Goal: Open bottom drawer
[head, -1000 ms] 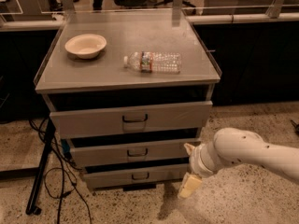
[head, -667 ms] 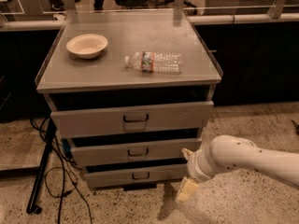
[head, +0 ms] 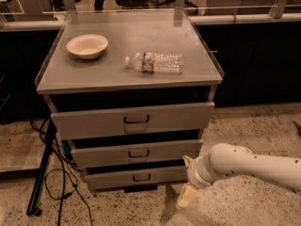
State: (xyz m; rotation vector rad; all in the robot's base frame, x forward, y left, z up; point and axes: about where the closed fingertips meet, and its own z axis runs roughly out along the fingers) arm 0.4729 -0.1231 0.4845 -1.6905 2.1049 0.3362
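Observation:
The bottom drawer [head: 113, 179] is the lowest and shortest of three grey fronts on the cabinet, with a small dark pull handle [head: 141, 177] at its centre. A dark gap shows above its front panel. My gripper [head: 186, 192] comes in on a white arm [head: 249, 166] from the right. It sits low, just off the right end of the bottom drawer's front and to the right of the handle, near the floor. It holds nothing that I can see.
The middle drawer [head: 136, 153] and top drawer [head: 134, 120] sit above. A beige bowl [head: 87, 45] and a lying plastic bottle [head: 155, 62] rest on the cabinet top [head: 117, 74]. Black cables and a stand leg [head: 40, 173] are at the left. The floor is speckled.
My gripper and arm have moved slightly left and lower, closer to the right end of the bottom drawer. The drawers have not moved.

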